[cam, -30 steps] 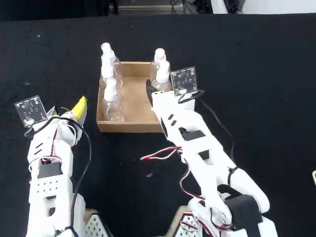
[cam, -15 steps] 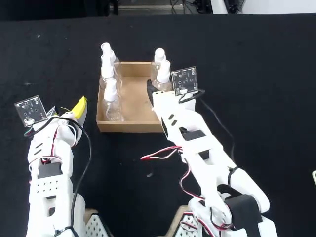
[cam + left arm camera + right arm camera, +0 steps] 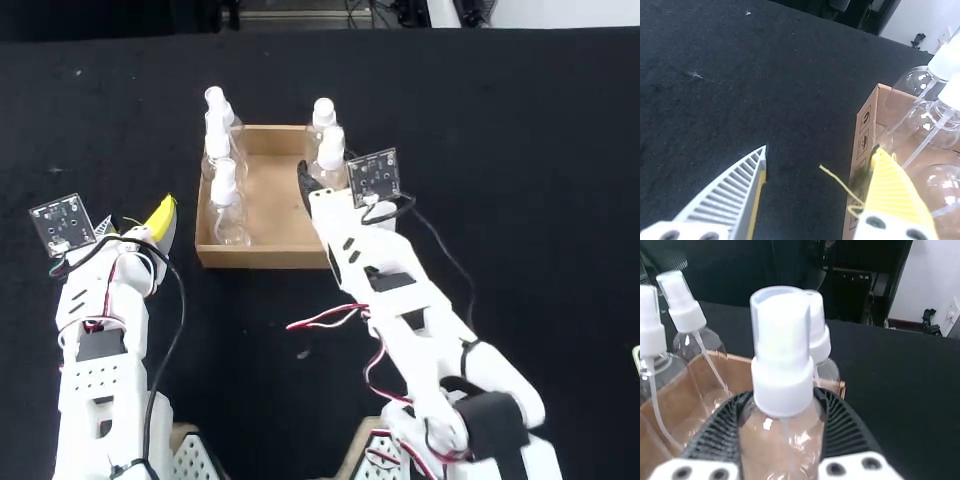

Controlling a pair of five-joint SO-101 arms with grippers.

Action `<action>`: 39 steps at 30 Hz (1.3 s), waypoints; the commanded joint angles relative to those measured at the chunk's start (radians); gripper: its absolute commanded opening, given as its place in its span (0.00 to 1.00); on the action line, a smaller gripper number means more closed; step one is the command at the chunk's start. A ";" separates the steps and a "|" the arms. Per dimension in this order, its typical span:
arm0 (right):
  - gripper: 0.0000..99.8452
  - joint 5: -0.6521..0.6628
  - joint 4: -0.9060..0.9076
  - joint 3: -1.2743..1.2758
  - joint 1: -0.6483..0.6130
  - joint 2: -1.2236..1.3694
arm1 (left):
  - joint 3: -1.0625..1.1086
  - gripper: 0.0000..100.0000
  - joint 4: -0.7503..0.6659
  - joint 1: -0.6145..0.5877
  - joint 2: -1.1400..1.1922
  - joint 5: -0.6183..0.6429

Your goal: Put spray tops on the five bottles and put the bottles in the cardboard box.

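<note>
Cardboard box (image 3: 262,257) on the black tabletop (image 3: 520,120) holds capped bottles (image 3: 228,215), the right gripper (image 3: 784,412) has its fingers clamped around another bottle (image 3: 781,355) at the box's right side, and the left gripper (image 3: 819,150) hangs beside the box's left wall, fingers spread wide and empty.

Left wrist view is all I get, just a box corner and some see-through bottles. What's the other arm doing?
Observer: The right gripper is shut on a bottle that has its spray top on.
Operator: Is it in the box?
Observer: It's at the cardboard box's right side, next to a second bottle; I can't see its base.
Operator: How many bottles have tops?
Observer: All five; the other three bottles stand along the left wall.
</note>
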 commanded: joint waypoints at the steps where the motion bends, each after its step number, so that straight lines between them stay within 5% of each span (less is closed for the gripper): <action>1: 0.01 0.009 -0.051 -0.036 0.000 0.067 | -0.010 0.30 -0.021 -0.001 -0.009 -0.011; 27: 0.02 0.015 -0.120 -0.012 -0.055 0.130 | -0.013 0.30 -0.021 -0.008 -0.009 -0.011; 32: 0.15 0.015 -0.120 -0.008 -0.058 0.130 | -0.013 0.30 -0.021 -0.008 -0.009 -0.011; 39: 0.13 0.015 -0.089 -0.015 -0.058 0.130 | -0.013 0.30 -0.021 -0.008 -0.009 -0.011</action>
